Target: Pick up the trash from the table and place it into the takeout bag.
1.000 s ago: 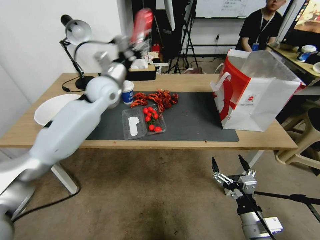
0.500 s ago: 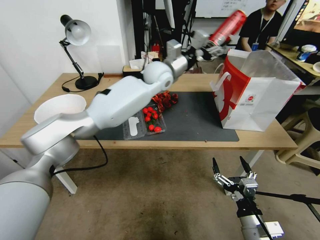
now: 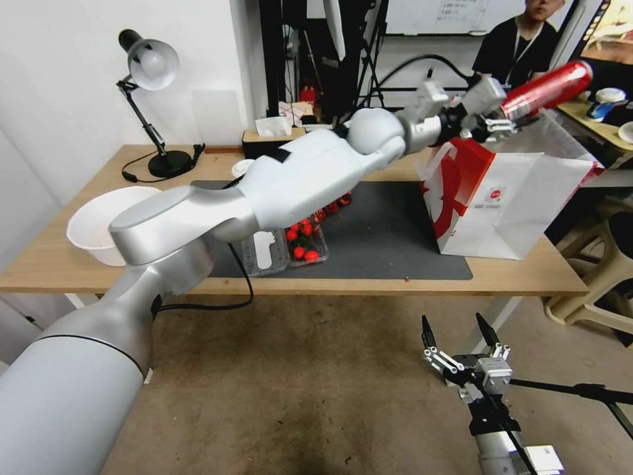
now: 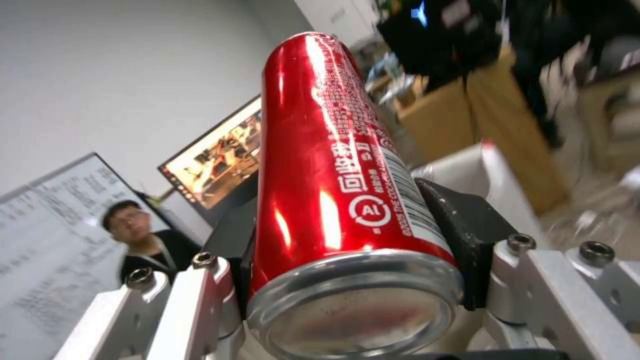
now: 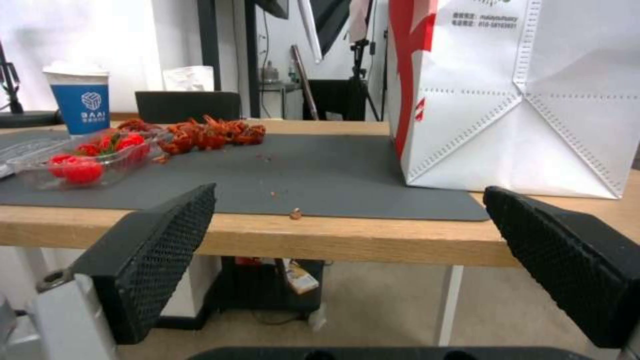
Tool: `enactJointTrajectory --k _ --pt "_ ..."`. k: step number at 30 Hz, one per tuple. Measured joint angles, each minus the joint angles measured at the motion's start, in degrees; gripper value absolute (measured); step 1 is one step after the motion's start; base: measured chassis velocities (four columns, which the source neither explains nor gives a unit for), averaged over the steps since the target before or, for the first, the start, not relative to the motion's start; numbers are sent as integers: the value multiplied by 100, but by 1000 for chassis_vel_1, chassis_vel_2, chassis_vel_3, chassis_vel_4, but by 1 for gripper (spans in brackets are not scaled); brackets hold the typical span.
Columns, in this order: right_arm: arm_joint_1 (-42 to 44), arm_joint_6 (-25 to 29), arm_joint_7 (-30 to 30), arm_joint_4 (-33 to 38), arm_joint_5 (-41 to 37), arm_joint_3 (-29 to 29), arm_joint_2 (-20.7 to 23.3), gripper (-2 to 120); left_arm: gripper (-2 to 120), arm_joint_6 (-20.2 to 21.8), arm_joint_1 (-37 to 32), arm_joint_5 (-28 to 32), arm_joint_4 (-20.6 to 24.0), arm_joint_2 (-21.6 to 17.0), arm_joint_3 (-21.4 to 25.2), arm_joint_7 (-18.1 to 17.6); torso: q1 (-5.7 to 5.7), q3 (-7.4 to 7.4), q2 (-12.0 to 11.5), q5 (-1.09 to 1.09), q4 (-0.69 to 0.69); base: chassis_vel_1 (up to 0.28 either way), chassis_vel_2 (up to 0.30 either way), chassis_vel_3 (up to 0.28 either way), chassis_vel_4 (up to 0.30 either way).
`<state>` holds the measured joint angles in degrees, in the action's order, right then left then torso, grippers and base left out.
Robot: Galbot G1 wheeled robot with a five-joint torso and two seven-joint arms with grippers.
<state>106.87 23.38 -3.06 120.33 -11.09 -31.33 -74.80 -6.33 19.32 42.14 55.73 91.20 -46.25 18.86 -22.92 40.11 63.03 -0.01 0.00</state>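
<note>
Red soda can (image 3: 546, 90) has now moved above takeout bag (image 3: 521, 204).

From my console the left arm (image 3: 290, 178) reads as glossy white shells between matte silver joints, with a ball-like white elbow and a black cable looping beneath it. Its left gripper (image 4: 347, 280) has pale metal linkages studded with hex-head screws and black pads. The right gripper (image 3: 458, 330) shows thin black pointed fingers on silver links — up close, the fingers (image 5: 167, 250) carry a fine waffle-textured black rubber face.
</note>
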Motion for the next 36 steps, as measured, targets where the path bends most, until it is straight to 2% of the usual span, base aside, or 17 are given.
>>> enactJointTrajectory --k 1,5,11,12,14,15,16,17,20,22,23,24,36 --pt "16 23 1 0 -8 -8 2 100 49 -32 54 -231 -48 46 -94 -121 0 0 0 0 1 0 0 0 0" --pt "27 41 7 0 -14 -20 -2 100 49 -64 104 -497 -97 83 -185 -241 0 0 0 0 1 0 0 0 0" --pt "31 48 12 0 -16 -24 -8 100 49 -75 122 -606 -114 96 -218 -281 0 0 0 0 1 0 0 0 0" --pt "34 53 15 0 -18 -26 -11 100 61 -87 138 -706 -127 105 -244 -319 0 0 0 0 0 0 0 0 0" --pt "35 55 16 0 -18 -27 -12 100 61 -88 145 -740 -131 107 -254 -334 1 0 0 0 0 0 0 0 0" --pt "38 60 18 0 -19 -29 -14 100 71 -89 157 -808 -139 112 -270 -365 0 0 0 1 0 0 0 0 0" --pt "41 63 19 0 -20 -31 -15 100 74 -89 170 -864 -144 114 -283 -401 0 0 0 0 0 0 0 0 0" --pt "41 63 19 0 -20 -31 -15 100 74 -89 170 -864 -144 114 -283 -401 0 0 0 0 0 0 0 0 0" --pt "46 67 22 0 -22 -35 -15 100 86 -89 189 -947 -147 116 -307 -478 0 0 0 1 0 0 0 0 0" --pt "46 67 22 0 -22 -35 -15 100 86 -89 192 -958 -147 117 -312 -492 0 0 0 1 0 0 0 0 0" --pt "48 74 24 0 -24 -37 -16 100 97 -91 211 -1030 -147 117 -345 -593 0 0 0 1 0 0 0 0 0" --pt "50 81 26 0 -24 -38 -16 100 99 -91 221 -1058 -144 117 -365 -666 0 0 0 1 0 0 0 0 0" --pt "76 116 33 0 -26 -39 -29 100 100 3 248 -1003 -34 64 -388 -996 0 0 0 1 0 0 0 0 0"
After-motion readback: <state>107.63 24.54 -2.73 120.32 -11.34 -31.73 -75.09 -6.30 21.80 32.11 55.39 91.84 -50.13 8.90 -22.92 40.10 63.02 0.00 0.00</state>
